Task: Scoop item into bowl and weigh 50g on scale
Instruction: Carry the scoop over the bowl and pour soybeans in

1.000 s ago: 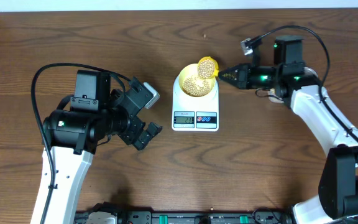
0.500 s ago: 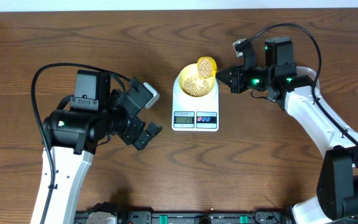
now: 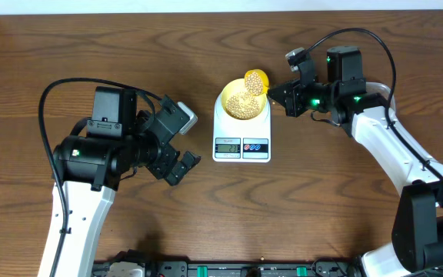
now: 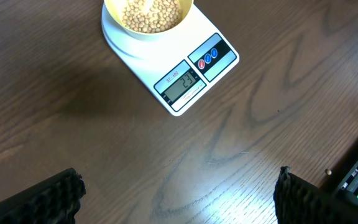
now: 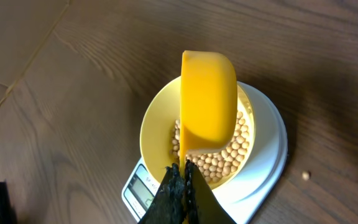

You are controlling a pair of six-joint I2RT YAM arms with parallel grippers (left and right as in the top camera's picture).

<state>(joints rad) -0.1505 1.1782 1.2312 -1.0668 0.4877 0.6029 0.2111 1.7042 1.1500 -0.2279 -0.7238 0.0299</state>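
The white scale [image 3: 241, 137] stands mid-table with the pale yellow bowl [image 3: 229, 98] on its platform, holding many beige beans [image 3: 242, 108]. My right gripper [image 3: 276, 94] is shut on the handle of a bright yellow scoop [image 3: 256, 81], tilted over the bowl's far right rim. In the right wrist view the scoop [image 5: 208, 102] is turned on edge above the beans [image 5: 229, 158] in the bowl [image 5: 154, 124], with my right gripper's fingers [image 5: 183, 177] pinching its handle. My left gripper [image 3: 177, 161] is open and empty, left of the scale [image 4: 185, 68]; its fingertips [image 4: 179, 193] frame bare table.
One stray bean [image 5: 304, 175] lies on the wood beside the scale. Another small speck [image 3: 254, 45] lies on the table close to its near edge. A black rail with connectors [image 3: 229, 269] runs along the table's near edge.
My right gripper has rolled the scoop from level to tilted on edge over the bowl and shifted slightly left. The left arm has not moved.
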